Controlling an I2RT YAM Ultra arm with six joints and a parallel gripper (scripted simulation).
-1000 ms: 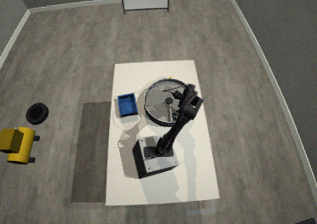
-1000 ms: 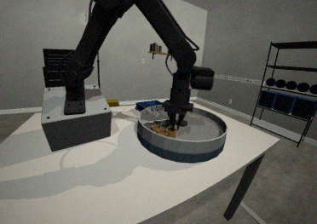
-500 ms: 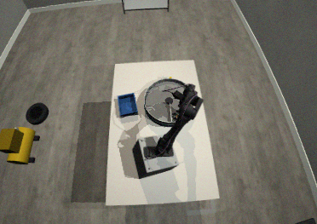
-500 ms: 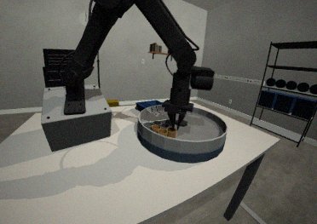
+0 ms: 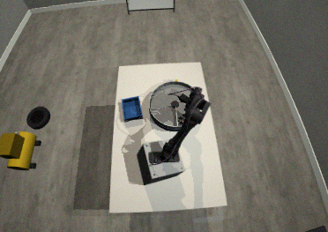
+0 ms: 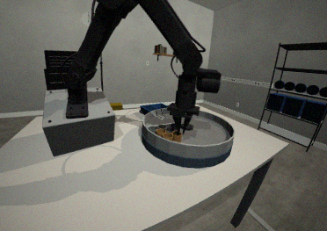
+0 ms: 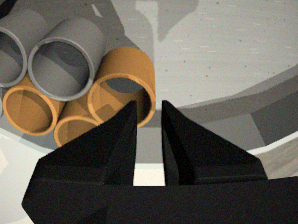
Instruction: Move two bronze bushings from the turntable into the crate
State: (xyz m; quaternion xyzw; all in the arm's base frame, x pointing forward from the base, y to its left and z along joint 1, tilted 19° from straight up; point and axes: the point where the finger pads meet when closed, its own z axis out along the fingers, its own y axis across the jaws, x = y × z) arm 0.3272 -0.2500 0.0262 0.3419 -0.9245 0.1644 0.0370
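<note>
Table: white, carrying arm, turntable and crate.
Arm: the black arm [image 5: 190, 125] [image 6: 166, 22] reaches over the turntable's right side.
Turntable: the round turntable [image 5: 152, 117] [image 6: 193, 149] [image 7: 215, 137] holds grey and bronze bushings bunched by its near wall.
Crate: the blue crate [image 5: 133, 119] [image 6: 154, 108] sits left of the turntable; no bushing shows inside.
Gripper: the gripper [image 6: 182, 132] [image 7: 149, 110] points down, fingers narrow with a gap between, gripping nothing that shows.
Grey bushings: the grey bushings [image 7: 67, 57] crowd the bronze ones; leave them.
Bronze bushings: three show, the rightmost bronze bushing [image 6: 177, 136] [image 7: 129, 62] beside the fingertips. It looks the easiest pick. Centre one finger over its bore, the other outside its right wall, lower straight, pinch that wall, then lift upright so its neighbours stay put.
</note>
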